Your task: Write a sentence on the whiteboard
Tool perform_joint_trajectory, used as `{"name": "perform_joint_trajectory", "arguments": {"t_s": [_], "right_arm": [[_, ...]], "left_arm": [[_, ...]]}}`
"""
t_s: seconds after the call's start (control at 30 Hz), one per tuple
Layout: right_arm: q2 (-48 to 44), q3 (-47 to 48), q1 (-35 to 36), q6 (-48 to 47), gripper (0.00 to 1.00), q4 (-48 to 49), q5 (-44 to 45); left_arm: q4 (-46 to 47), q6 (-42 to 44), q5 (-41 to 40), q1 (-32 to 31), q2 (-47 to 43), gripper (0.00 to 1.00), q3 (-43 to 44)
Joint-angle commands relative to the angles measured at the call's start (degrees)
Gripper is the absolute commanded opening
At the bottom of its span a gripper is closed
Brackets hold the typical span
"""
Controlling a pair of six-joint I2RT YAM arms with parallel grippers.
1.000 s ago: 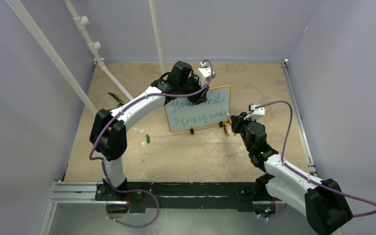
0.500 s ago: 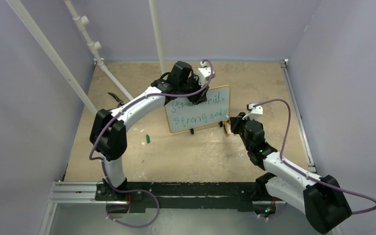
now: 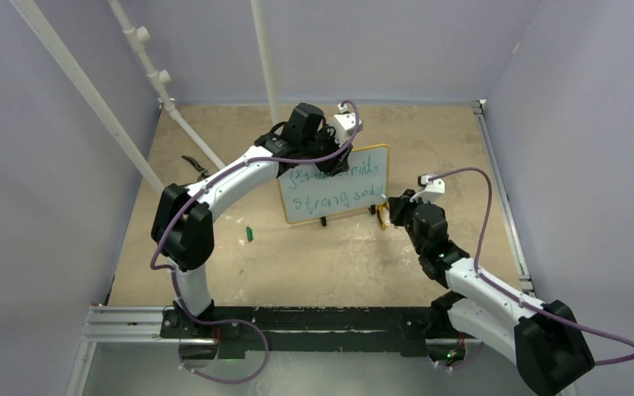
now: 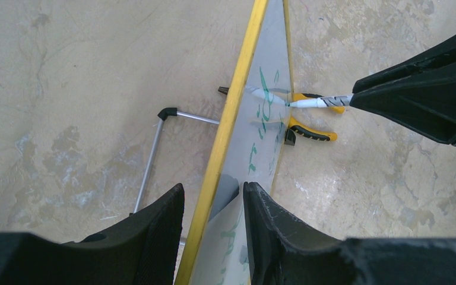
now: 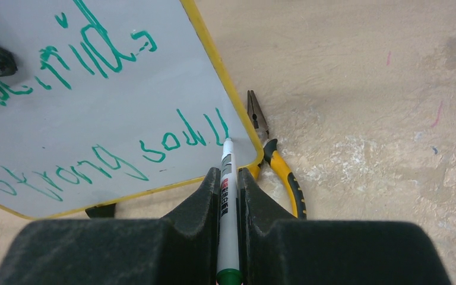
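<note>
Right jaws pinch a marker (image 5: 228,196), its tip touching the whiteboard (image 5: 47,127) at the end of the sentence (image 5: 181,139), close to the frame. Left jaws pinch the whiteboard's top edge, mid-tabletop. Any further stroke would likely run off the frame, and hard pressure might twist the whiteboard.

Left arm (image 3: 231,177): rising from base at near edge, elbow high, forearm reaching forward and to the right, wrist turned downward.
Left gripper (image 4: 212,196): black fingers pointing down, one on each side of the top edge of the whiteboard (image 3: 334,196), closed upon it.
Right arm (image 3: 495,301): bent, elbow raised out to the right of base, forearm reaching forward and to the left.
Right gripper (image 5: 228,175): fingers pressed together on a marker (image 5: 228,202), barrel lying along the gap, tip projecting past fingertips.
</note>
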Motion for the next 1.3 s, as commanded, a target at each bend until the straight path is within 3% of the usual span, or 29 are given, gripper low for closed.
{"name": "perform_joint_trajectory", "arguments": {"t_s": [0.0,0.17,0.53,1.27], "right_arm": [[-4.81,2.1,0.03,1.56,0.0,-2.75,-1.45],[-9.62,0.13,0.03,3.12,0.0,-5.01,0.01],[-2.78,2.27,0.02,4.54,0.0,-5.72,1.57],[0.3,2.67,0.1,3.94,0.0,-1.94,4.23]], "left_arm": [[-5.38,-1.56,0.21,-0.24,0.22,0.0,-1.96],[-5.28,-1.79,0.09,-0.2,-0.03,0.0,-1.86],[-5.11,-2.07,-0.42,-0.24,-0.56,0.0,-1.89],[-5.01,-1.96,-0.31,-0.17,-0.15,0.0,-1.96]]}}
